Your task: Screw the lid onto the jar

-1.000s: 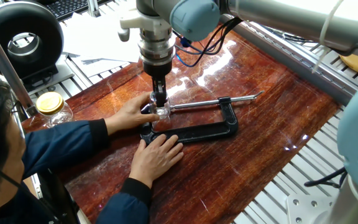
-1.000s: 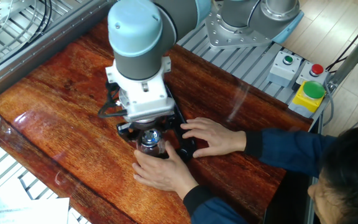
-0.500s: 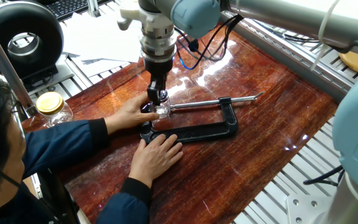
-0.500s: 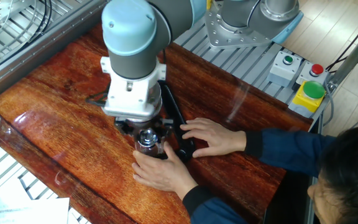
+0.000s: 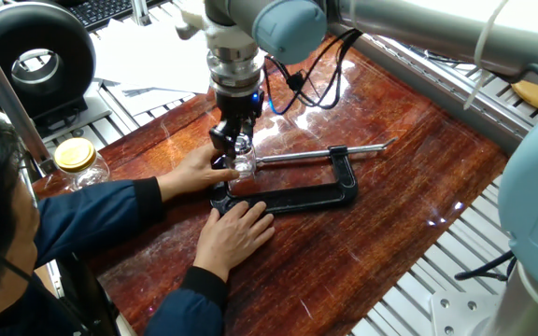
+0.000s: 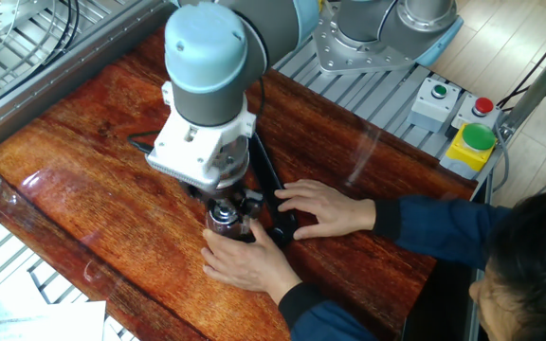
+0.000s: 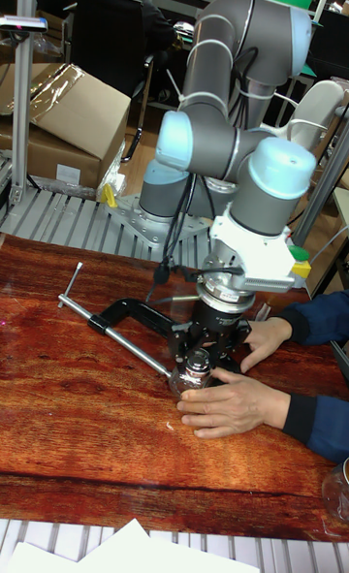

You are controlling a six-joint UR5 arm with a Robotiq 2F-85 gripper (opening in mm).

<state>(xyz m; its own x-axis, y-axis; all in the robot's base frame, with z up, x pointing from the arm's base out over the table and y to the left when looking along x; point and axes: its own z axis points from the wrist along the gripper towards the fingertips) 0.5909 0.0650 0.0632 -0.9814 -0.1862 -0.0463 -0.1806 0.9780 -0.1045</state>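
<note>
Pressing down from above, my gripper (image 5: 238,147) is down over the lid (image 7: 200,355) on top of the jar (image 5: 243,165). The jar stands near the table's (image 5: 362,243) middle, at the left end of a black clamp (image 5: 297,194). A person's hand (image 5: 194,170) steadies the jar from the left, and another hand (image 5: 239,230) lies flat on the clamp's bar just nearer.

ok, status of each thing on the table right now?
jar: upright, in the clamp's jaws, steadied by a hand
lid: on the jar's mouth, under the gripper
gripper: down over the lid; open or shut, cannot tell
clamp: lying flat, other hand resting on it
yellow-lidded jar: upright, lid on, off to the side
</note>
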